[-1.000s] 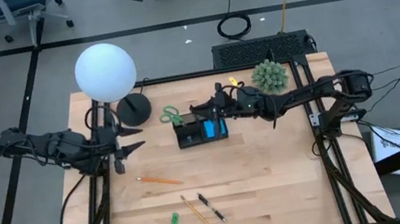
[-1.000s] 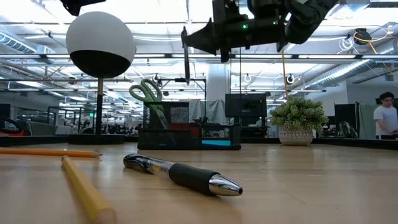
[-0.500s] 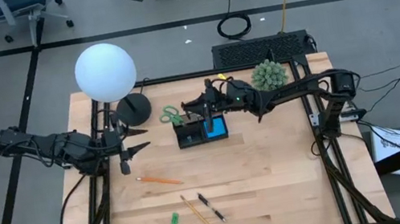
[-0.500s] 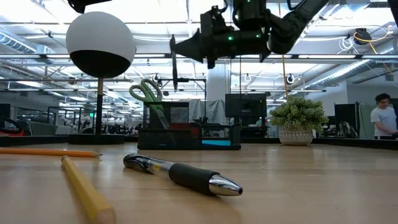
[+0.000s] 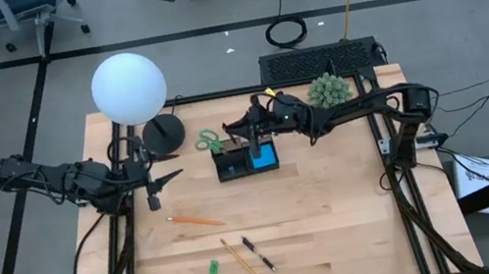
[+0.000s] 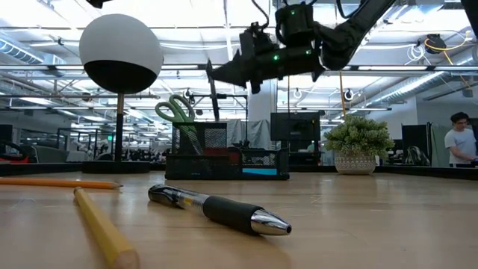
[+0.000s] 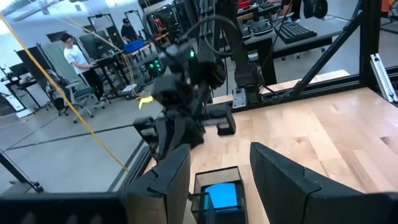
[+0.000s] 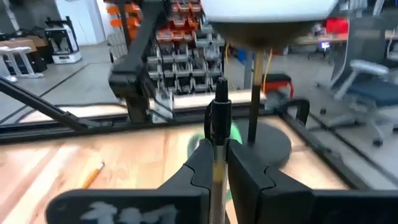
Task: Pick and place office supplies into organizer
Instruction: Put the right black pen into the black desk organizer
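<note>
My right gripper (image 6: 211, 73) hangs over the black organizer (image 5: 235, 166), shut on a dark pen (image 6: 214, 93). The pen's lower end hovers just above the organizer's mesh cup (image 6: 200, 138). Green-handled scissors (image 5: 210, 143) stand in the organizer and a blue sticky pad (image 5: 266, 156) lies in it. An orange pencil (image 5: 194, 221), a yellow pencil (image 5: 243, 262), a second pen (image 5: 258, 253) and a green eraser (image 5: 214, 269) lie flat on the near half of the table. My left gripper (image 7: 217, 180) waits open at the table's left. My right gripper pinches the pen near its upper end (image 8: 217, 146) between its two fingers (image 8: 239, 165). The fingers come level from the table's right and lie across the pen. The pen hangs nearly upright below them, slightly tilted and clear of the organizer.
A lamp with a white globe (image 5: 128, 87) and a round black base (image 5: 163, 131) stands far left of the organizer. A green spiky plant (image 5: 330, 93) sits at the far right. The wooden table (image 5: 338, 221) has a black frame along its edges.
My right gripper has carried the pen toward the table's left and down, from beside the blue pad to above the mesh cup. The pen has stayed pinched and now leans slightly from upright.
</note>
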